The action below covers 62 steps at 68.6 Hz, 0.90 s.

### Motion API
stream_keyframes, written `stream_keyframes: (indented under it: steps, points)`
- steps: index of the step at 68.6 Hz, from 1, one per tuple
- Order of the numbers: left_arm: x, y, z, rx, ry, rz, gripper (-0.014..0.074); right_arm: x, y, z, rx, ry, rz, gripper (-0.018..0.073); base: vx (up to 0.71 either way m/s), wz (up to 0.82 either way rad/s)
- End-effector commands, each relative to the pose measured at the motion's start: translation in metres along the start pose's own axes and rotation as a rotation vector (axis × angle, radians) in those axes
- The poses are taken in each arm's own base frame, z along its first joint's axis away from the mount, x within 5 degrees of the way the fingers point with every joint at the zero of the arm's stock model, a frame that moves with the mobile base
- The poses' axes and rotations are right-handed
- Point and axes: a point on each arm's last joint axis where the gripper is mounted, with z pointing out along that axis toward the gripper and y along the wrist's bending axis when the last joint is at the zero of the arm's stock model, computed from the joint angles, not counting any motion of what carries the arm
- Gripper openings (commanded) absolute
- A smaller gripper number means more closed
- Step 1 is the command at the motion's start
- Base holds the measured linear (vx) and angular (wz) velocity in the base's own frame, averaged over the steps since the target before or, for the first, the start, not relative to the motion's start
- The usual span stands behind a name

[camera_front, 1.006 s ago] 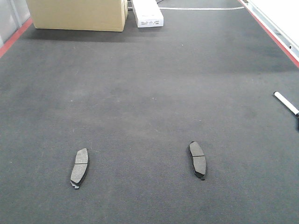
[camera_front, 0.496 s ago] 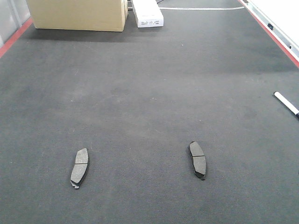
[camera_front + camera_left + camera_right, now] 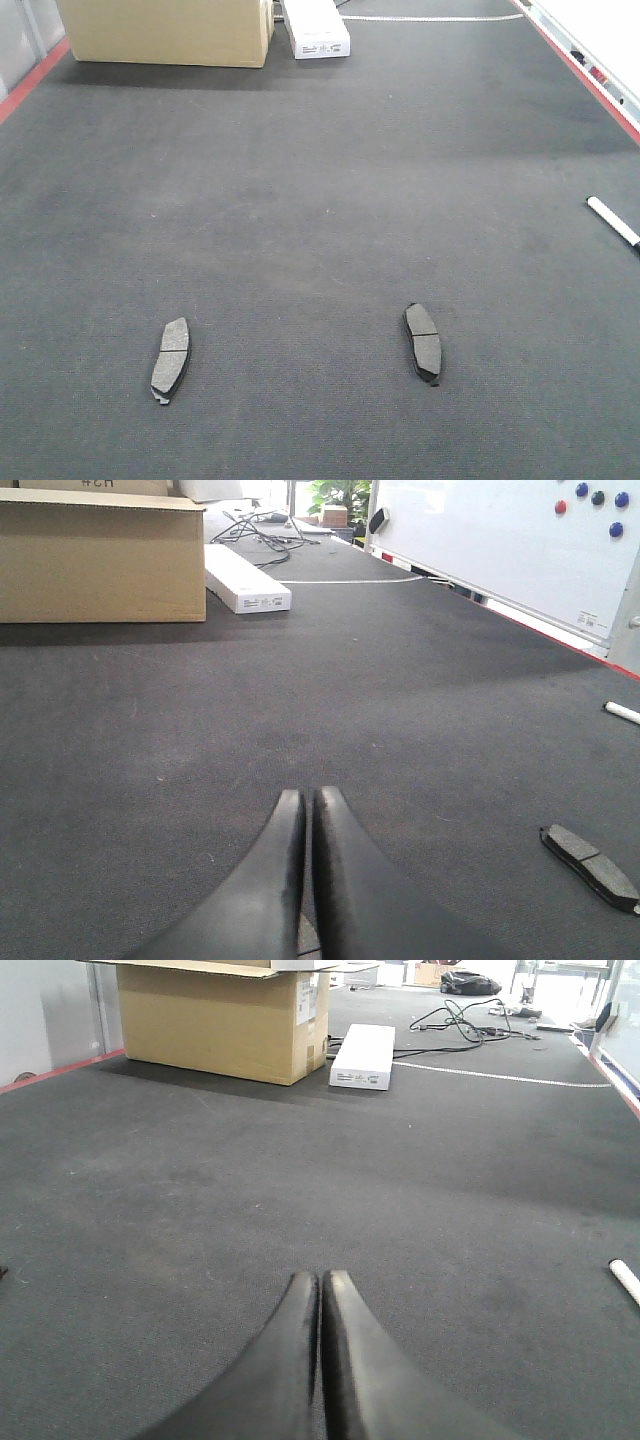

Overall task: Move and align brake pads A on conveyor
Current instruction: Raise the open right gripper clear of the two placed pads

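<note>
Two dark-grey brake pads lie flat on the charcoal conveyor (image 3: 320,200). One brake pad (image 3: 171,359) is at the near left and the other brake pad (image 3: 423,343) at the near right, both lengthwise toward the far end. In the left wrist view my left gripper (image 3: 308,796) is shut with nothing in it, well above the belt, and one pad (image 3: 590,865) lies to its right. In the right wrist view my right gripper (image 3: 321,1278) is shut and empty over bare belt. Neither gripper shows in the front view.
A cardboard box (image 3: 165,32) and a white box (image 3: 316,28) stand at the far end of the belt. A white marker (image 3: 612,220) lies near the right edge. Red strips (image 3: 30,82) run along both sides. A whiteboard (image 3: 500,540) stands at the right.
A dark part at the right edge of the front view, beside the marker, has withdrawn out of the picture. The pads have not moved.
</note>
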Motion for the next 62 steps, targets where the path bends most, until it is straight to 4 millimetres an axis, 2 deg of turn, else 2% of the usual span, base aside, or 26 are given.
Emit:
stream_keyframes:
  steps: [1, 62]
  points:
    - [-0.0145, -0.001, -0.001, 0.003, -0.091, -0.006, -0.0006, -0.0141, -0.0017, -0.0014, 0.016, -0.085, -0.003, -0.0006, 0.0, 0.0]
    - [-0.0145, -0.001, -0.001, 0.003, -0.091, -0.006, -0.0006, -0.0142, -0.0018, -0.0014, 0.016, -0.086, -0.003, -0.0006, -0.01, 0.0]
